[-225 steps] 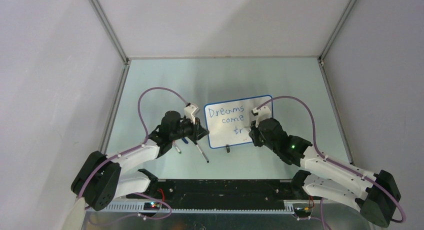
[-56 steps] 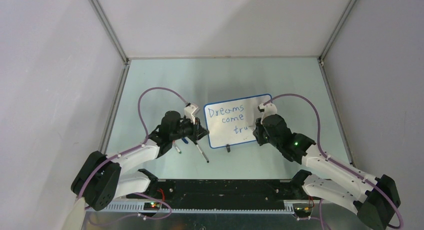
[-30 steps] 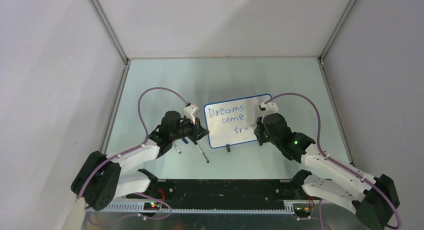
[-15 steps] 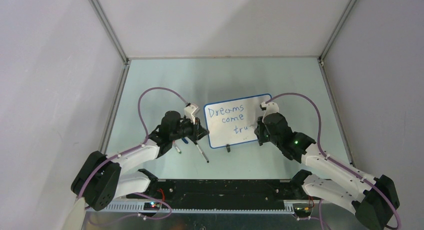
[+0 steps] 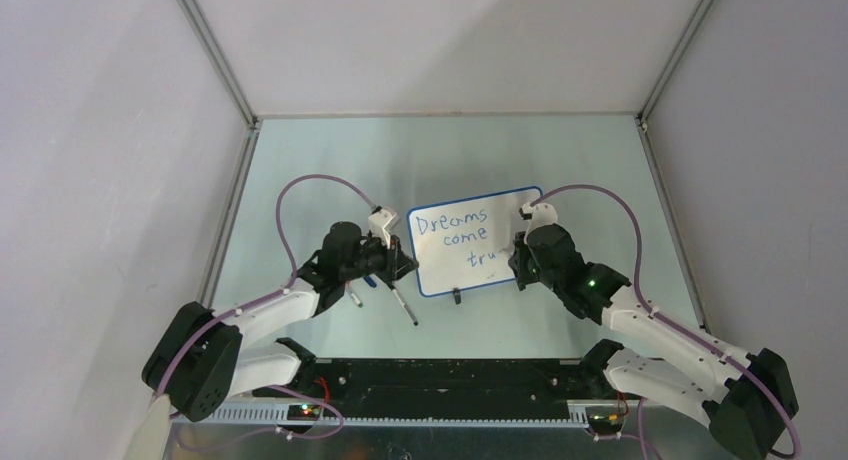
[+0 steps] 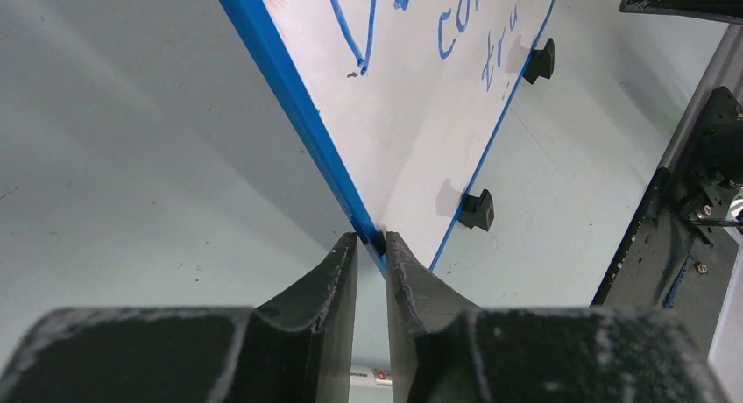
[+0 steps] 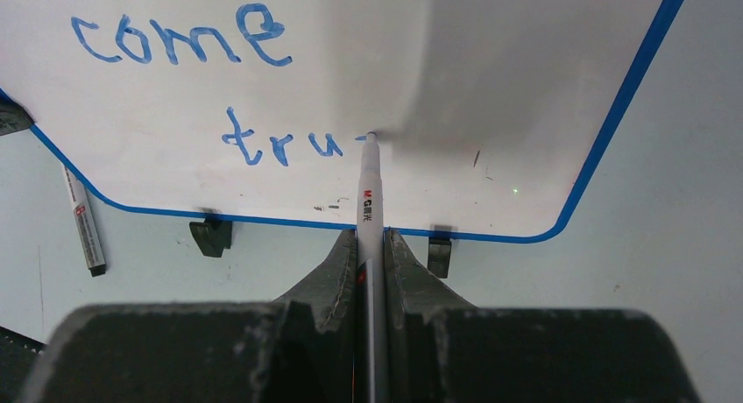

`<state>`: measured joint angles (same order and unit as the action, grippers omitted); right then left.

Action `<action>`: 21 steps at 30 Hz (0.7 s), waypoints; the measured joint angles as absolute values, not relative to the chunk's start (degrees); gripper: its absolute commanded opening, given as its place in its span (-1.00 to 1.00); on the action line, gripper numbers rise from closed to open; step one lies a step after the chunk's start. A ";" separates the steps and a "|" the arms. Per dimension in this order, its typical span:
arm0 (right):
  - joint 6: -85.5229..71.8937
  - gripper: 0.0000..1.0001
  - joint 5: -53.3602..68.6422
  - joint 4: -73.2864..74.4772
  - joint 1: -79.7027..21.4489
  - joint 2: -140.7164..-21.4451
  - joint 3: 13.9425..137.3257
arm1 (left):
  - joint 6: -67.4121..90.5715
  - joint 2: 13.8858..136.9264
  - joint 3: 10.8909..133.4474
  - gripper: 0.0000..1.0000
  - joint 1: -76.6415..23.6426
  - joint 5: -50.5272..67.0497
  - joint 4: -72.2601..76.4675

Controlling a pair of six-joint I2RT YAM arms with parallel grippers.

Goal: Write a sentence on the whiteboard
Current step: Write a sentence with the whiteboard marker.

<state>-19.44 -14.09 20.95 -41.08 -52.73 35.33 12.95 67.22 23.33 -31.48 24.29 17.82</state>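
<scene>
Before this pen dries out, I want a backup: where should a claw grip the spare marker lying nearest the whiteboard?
Probably mid-barrel on the spare marker, from straight above, gripping across its width: it lies flat on the table, apart from the whiteboard, both long sides free.

White-and-black arms point(image 5: 265, 310), purple cables point(image 5: 320, 177)

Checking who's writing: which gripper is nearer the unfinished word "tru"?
Right. The right gripper holds its marker tip at "tru"; the left gripper clamps the whiteboard at its left edge, farther off.
</scene>
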 measured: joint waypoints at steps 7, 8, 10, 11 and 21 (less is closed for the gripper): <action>-19.42 -1.00 -14.04 21.04 -41.01 -52.97 35.62 | 12.95 67.22 23.31 -0.53 -31.51 24.29 17.82; -19.42 -1.00 -14.02 21.04 -41.01 -53.06 35.70 | 12.95 67.22 23.33 -0.53 -31.48 24.29 17.82; -19.40 -1.00 -13.93 21.04 -40.99 -53.17 35.88 | 12.95 67.22 23.33 -0.53 -31.51 24.29 17.82; -19.40 -1.00 -13.87 21.02 -40.99 -53.23 35.97 | 12.95 67.22 23.31 -0.54 -31.51 24.29 17.82; -19.22 -1.00 -13.52 20.91 -40.99 -53.43 36.14 | 12.95 67.22 23.31 -0.53 -31.51 24.29 17.82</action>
